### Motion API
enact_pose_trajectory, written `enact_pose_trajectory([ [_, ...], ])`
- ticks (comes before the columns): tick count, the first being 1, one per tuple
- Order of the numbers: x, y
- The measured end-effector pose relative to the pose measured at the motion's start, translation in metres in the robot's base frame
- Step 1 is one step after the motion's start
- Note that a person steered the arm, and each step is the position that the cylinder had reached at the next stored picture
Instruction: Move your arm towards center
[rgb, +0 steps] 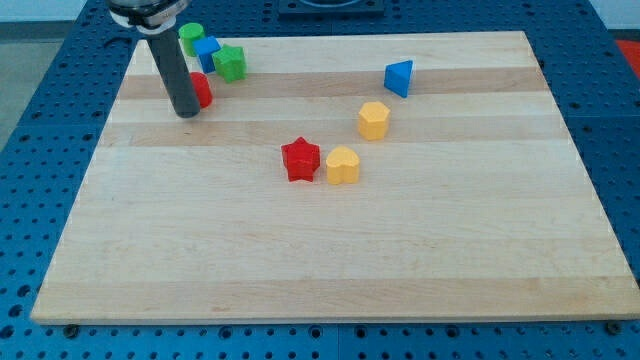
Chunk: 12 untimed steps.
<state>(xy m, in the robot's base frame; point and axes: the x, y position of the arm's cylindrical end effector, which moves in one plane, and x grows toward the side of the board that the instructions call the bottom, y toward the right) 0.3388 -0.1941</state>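
Eight blocks on wooden board. Upper left of frame: my tip down on board, holding nothing, its rod hiding most of red block, shape unclear. Behind: green block partly hidden, blue block, green star. Near centre: red star beside yellow heart, yellow hexagon. Upper right: blue triangle.
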Motion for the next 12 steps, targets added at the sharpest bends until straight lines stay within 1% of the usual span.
enact_pose_trajectory([
  [1, -0.014, 0.000],
  [2, -0.019, -0.001],
  [6, -0.019, -0.035],
  [11, -0.019, -0.095],
  [12, -0.012, -0.099],
])
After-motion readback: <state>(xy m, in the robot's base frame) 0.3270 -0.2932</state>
